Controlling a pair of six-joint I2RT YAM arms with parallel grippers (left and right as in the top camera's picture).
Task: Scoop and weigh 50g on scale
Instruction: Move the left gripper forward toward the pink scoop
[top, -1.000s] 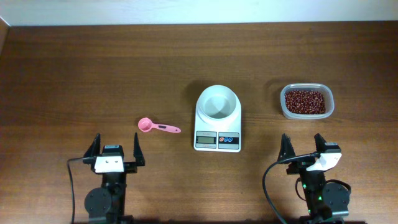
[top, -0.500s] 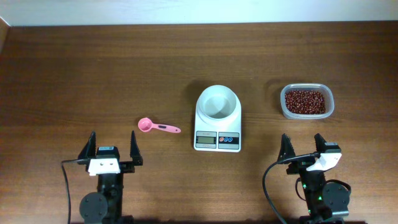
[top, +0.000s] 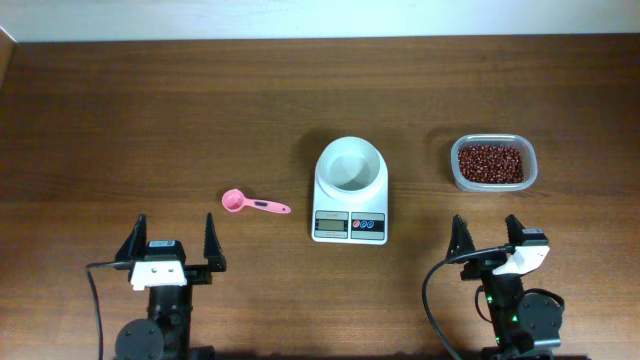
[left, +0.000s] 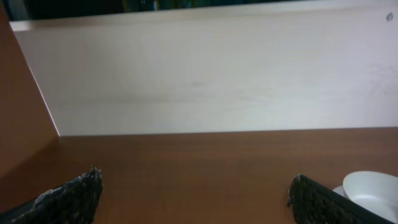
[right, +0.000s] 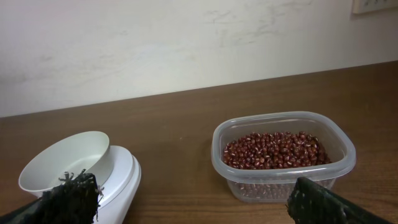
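The scale (top: 350, 195) sits centred on the worktop (top: 120, 110), pink scoop (top: 254, 204) left and bean container (top: 491, 163) right, seemingly within either arm's reach. Left gripper (top: 173, 241) and right gripper (top: 486, 234) hover at the near edge, fingers wide, empty.

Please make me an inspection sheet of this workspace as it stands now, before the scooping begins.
Surface: brown wooden table, no spills seen.
Job's things: white scale at centre, its round bowl looks empty; pink scoop lies left of it; open container of red beans right of it.
Clutter: nothing seen.
Pincers: left pincer and right pincer open, holding nothing, near the front edge.
Cables: a black cable loops by each arm, clear of the things.
Surroundings: pale wall behind the table.
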